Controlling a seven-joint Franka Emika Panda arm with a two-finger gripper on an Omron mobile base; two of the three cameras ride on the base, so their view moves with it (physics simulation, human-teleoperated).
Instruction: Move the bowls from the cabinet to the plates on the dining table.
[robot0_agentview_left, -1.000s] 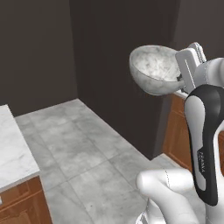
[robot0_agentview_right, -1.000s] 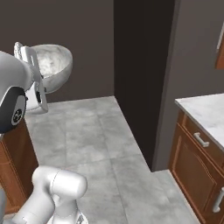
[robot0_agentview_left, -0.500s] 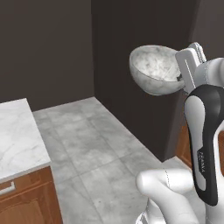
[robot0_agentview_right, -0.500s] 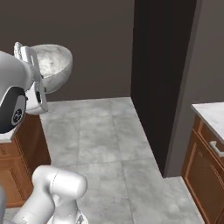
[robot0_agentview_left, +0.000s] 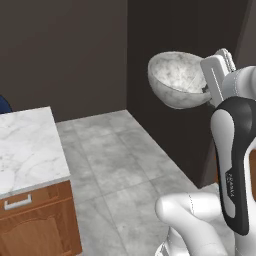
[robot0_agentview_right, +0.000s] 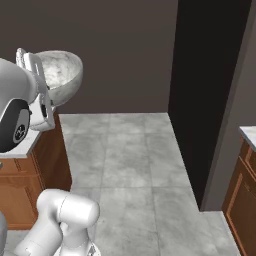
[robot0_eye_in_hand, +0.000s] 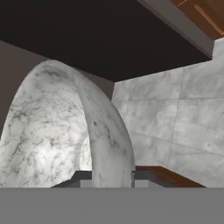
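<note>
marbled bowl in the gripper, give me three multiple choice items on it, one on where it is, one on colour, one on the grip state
1. Where is the grey-white marbled round bowl?
A. on the marble-topped wooden counter
B. held up in the air over the grey tiled floor
C. lying on the floor

2. What colour is the bowl?
A. glossy red
B. dark blue
C. grey-white with veins

3. How does the two-finger gripper stand?
A. shut on the bowl's rim
B. wide open, holding nothing
C. shut on a plate

Answers:
1 B: both base views show it raised beside the arm, apart from the marble-topped wooden counter and well above the grey tiled floor.
2 C: veined pale marble shows in every view.
3 A: the hand view shows a finger on each side of the rim.
</note>
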